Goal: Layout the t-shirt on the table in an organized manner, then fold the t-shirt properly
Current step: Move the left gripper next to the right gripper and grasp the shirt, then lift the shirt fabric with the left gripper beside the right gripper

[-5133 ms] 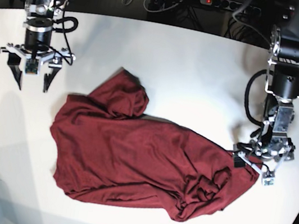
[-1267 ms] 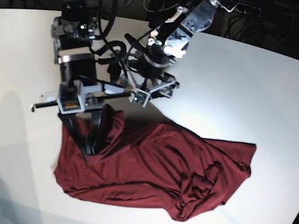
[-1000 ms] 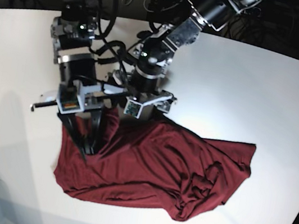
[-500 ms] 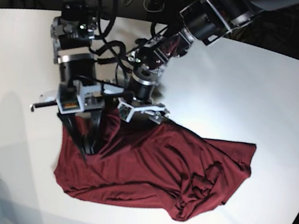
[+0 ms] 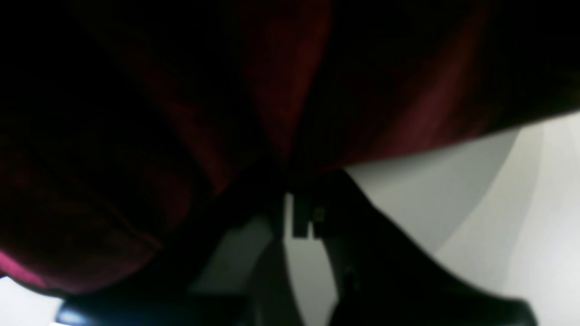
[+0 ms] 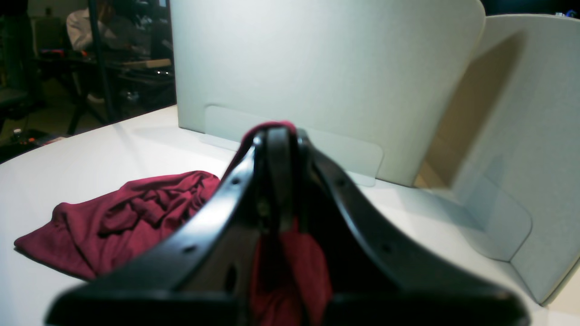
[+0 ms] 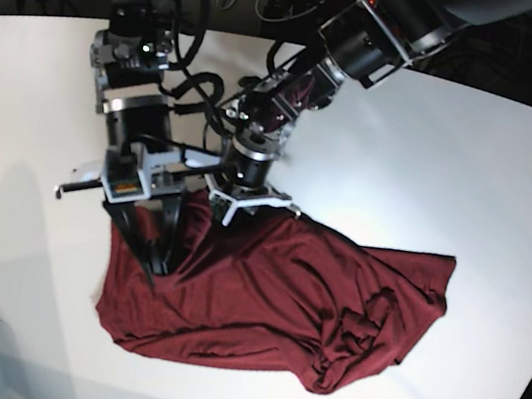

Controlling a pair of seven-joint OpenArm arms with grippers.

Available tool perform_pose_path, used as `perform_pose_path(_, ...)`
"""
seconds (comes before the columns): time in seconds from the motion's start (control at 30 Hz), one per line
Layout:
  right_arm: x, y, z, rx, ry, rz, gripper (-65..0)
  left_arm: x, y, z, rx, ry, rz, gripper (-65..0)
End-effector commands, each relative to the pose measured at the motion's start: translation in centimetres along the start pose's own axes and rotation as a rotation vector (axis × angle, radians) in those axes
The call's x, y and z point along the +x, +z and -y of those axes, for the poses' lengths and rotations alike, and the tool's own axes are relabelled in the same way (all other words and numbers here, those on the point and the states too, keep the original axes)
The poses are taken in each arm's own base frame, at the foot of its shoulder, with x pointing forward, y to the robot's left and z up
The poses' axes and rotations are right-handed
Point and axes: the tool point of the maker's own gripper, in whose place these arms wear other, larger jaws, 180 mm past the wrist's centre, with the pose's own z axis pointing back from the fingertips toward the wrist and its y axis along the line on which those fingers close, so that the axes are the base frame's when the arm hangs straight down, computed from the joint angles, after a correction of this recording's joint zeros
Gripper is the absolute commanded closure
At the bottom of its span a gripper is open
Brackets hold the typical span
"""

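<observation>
Dark maroon-red soft jersey t-shirt (image 7: 271, 297) lying crumpled across the middle of the glossy white curved-edge desk (image 7: 455, 159), bunched and wrinkled toward its right end. Both arms crowded over the shirt's upper left edge, cables looping between them and hiding that part of the cloth in the base view.

Right hand (image 7: 155, 251) clamped shut on a fold of the shirt; from its wrist camera (image 6: 277, 181), red cloth pinched between the black fingers and hanging below, the rest of the shirt spread on the desk to the left. Left hand (image 7: 238, 205) pressed down at the shirt's top edge; wrist view (image 5: 299, 199) dark and blurred, fingers drawn together right at the cloth's rim, actual grip on fabric not discernible.

Pale grey partition panels (image 6: 326, 77) standing at the desk's edge, seen from the right wrist and at the lower left of the base view. Black power strip with a red switch (image 7: 378, 2) behind the desk, seen only from the base. No legible writing anywhere.
</observation>
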Motion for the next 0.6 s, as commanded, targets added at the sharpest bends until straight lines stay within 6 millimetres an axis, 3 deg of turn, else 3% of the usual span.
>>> perform_pose_path(0.0, 1.6, -0.3, 0.3, -0.008, 0.004, 0.065, 0.0, 1.5, 0.3, 0.8, -0.006, 0.012, 0.053, -2.4)
perform_pose_path(0.17, 1.7, -0.5, 0.5, -0.012, 0.008, 0.070, 0.0, 1.2, 3.0, 2.5, -0.029, 0.078, 0.057, -0.2)
perform_pose_path(0.3, 1.8, -0.5, 0.6, -0.012, 0.008, 0.071, 0.0, 0.0, 5.5, 1.0, -0.020, 0.107, 0.029, -0.1)
perform_pose_path(0.57, 1.5, -0.5, 0.3, -0.007, 0.004, 0.063, 0.0, 1.4, 8.0, -2.1, -0.021, 0.137, 0.004, -0.5)
